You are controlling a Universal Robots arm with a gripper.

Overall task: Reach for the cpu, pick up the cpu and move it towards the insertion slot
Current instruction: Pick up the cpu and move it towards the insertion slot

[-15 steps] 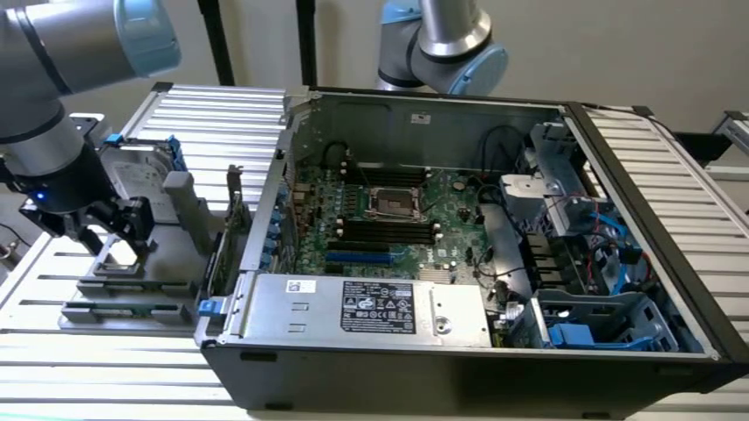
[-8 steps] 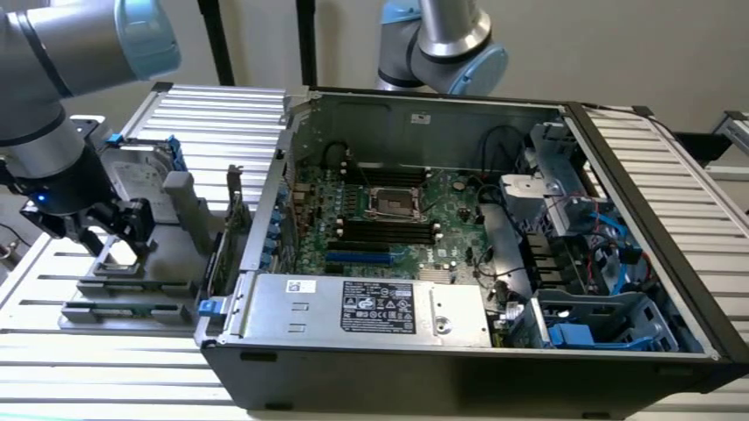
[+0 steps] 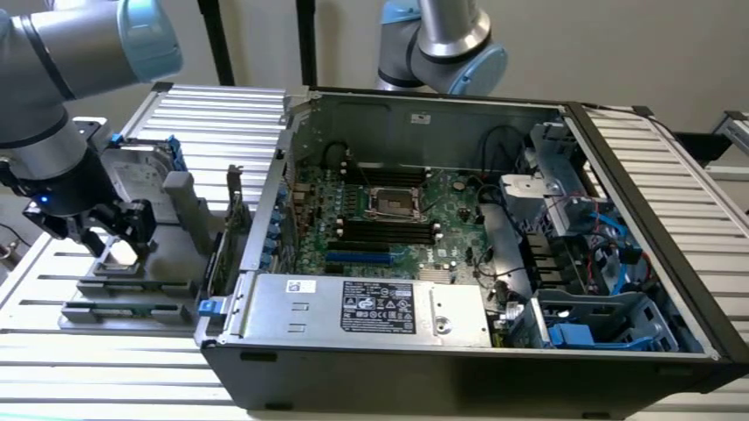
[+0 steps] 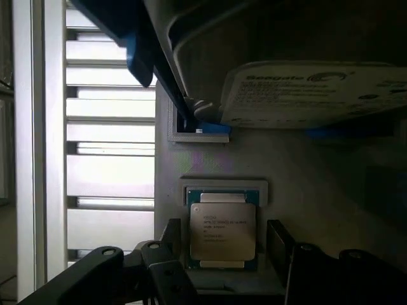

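Closest to the wrist camera, the gripper (image 4: 224,249) hangs low over the cpu (image 4: 222,230). Its dark fingers (image 4: 278,244) stand apart, one on each side of the chip, and a thin gap shows between each pad and the chip's green rim. The jaws therefore straddle the part without clamping it. The cpu lies flat, silver top up, seated in a shallow grey nest (image 4: 222,185) on a pale fixture plate, and it looks undisturbed. Just beyond the nest, the hard drive (image 4: 311,89) with its blue rails stands propped on the same fixture, and past that run the bright slats of the table (image 4: 108,171). By this reading the reach is as good as done, while the grasp is not yet made and the lift and carry are all left. In the exterior view this work sits outside the open computer case (image 3: 468,368), off to the exterior view's left. The insertion slot (image 3: 395,200) is well apart from the chip, deep inside the case on the green board, its silver frame around a dark centre that appears vacant. The long black memory slots (image 3: 387,231) lie just beside it. Farthest back, a second arm (image 3: 443,39) rises behind the case.
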